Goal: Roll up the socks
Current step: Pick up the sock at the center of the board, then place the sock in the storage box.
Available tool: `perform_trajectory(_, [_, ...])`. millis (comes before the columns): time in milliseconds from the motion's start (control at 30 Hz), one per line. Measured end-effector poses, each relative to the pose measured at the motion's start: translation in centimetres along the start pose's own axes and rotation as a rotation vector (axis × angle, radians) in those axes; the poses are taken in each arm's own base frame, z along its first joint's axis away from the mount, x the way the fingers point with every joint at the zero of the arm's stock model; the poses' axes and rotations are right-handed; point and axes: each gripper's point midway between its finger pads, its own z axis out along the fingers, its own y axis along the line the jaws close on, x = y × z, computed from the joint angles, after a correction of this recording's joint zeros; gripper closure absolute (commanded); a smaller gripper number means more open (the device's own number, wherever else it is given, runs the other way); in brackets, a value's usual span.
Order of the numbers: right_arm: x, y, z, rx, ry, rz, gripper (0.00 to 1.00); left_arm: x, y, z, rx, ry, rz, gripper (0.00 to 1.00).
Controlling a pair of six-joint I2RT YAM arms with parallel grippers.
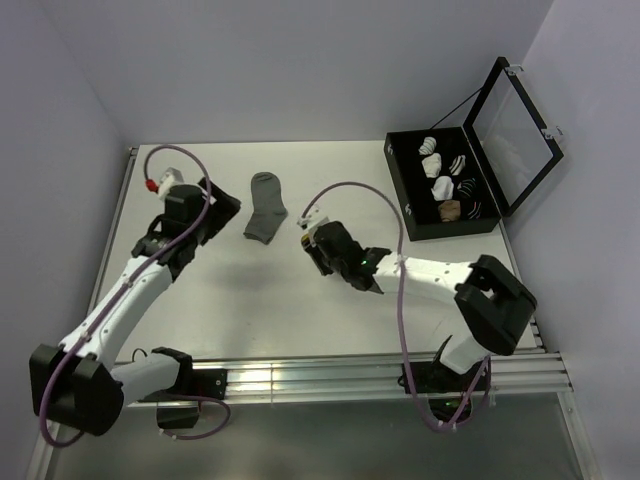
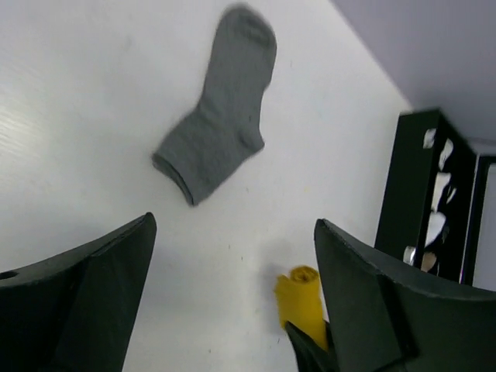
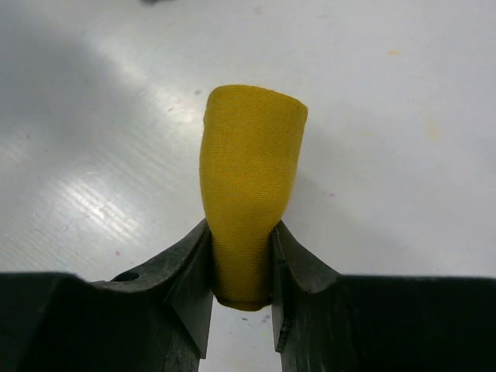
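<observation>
Mustard-yellow sock is what fills my right wrist view. It is wound into a tight, stubby roll, and the right gripper is clenched on its near end, one finger pressed into each side. The free end flares slightly beyond the fingertips. I read that pinch as what keeps the roll from springing open, since nothing else holds the fabric.

On the overhead view that gripper sits low over the middle of the table, so the bundle is at or just above the surface; I cannot tell which.

The grey sock lies flat and unrolled on the far side of the table, between the two arms and nearer the left one. Nothing is touching it.

My left gripper is released. Its fingers are spread wide with bare tabletop between them, and its camera looks across at the grey sock, with the yellow roll showing just beside its right finger. Spread like that it is free to take on the flat sock.

At the far right stands the black case, lid propped up, with white, striped and tan sock bundles in its compartments. I judge one sock rolled but not yet put away, and the grey one untouched.
</observation>
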Motion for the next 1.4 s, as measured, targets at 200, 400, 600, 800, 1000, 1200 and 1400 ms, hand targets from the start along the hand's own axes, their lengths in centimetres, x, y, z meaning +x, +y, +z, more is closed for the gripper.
perform_trajectory(200, [-2.2,-7.9,-2.9,0.152,-0.031,0.178,1.0,-7.0,0.2,-4.3,-0.019,-0.199,0.013,0.01])
perform_trajectory(400, [-4.0,-18.7,-6.1,0.379,-0.04,0.418,1.0,-11.5,0.9,-8.4,-0.063,-0.365,0.09,0.01])
perform_trajectory(600, [-3.6,-27.5,-9.4,0.568,-0.053,0.61,1.0,-13.9,2.3,-9.8,-0.158,-0.476,0.154,0.01])
perform_trajectory(800, [-1.4,-31.4,-8.2,0.6,0.023,0.717,1.0,-13.2,4.9,-9.5,-0.232,-0.495,0.212,0.01])
perform_trajectory(1000, [0.7,-33.3,-5.4,0.581,0.1,0.781,1.0,-13.1,5.8,-9.3,-0.266,-0.499,0.244,0.01])
perform_trajectory(1200, [2.3,-33.9,-2.7,0.557,0.145,0.817,1.0,-13.3,5.9,-9.1,-0.28,-0.513,0.254,0.02])
perform_trajectory(1400, [4.7,-33.7,0.1,0.537,0.212,0.85,1.0,-13.1,6.2,-8.5,-0.294,-0.502,0.262,0.03])
